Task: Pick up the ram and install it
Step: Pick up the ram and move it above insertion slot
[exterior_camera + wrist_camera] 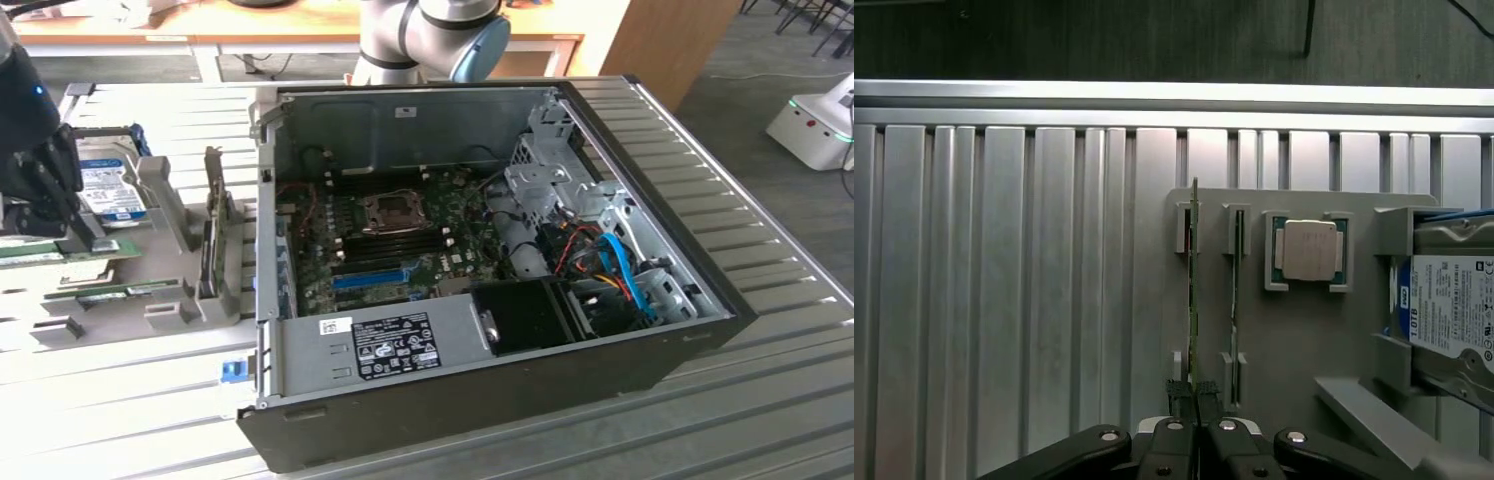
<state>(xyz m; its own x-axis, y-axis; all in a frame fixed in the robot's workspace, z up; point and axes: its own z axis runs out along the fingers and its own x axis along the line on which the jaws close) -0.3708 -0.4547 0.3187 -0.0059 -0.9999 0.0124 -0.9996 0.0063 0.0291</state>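
Note:
The ram (1194,290) is a thin green stick held on edge above its empty slot in the grey parts holder (1294,330). My gripper (1197,405) is shut on one end of it, its dark fingers pinching the board from both sides. The stick's far end reaches slightly past the holder's clips. In the exterior view the gripper (51,232) hangs over the holder at that view's far left, with the green ram (80,250) at its tips. The open computer case (494,270) lies well off to that view's right, its motherboard memory slots (400,243) exposed.
A second green stick (1234,300) stands in the neighbouring slot. A processor chip (1311,250) and a hard drive (1454,310) with a blue-white label also rest in the holder. The case walls (274,250) rise between holder and motherboard. A blue slot (367,278) lies near the memory slots.

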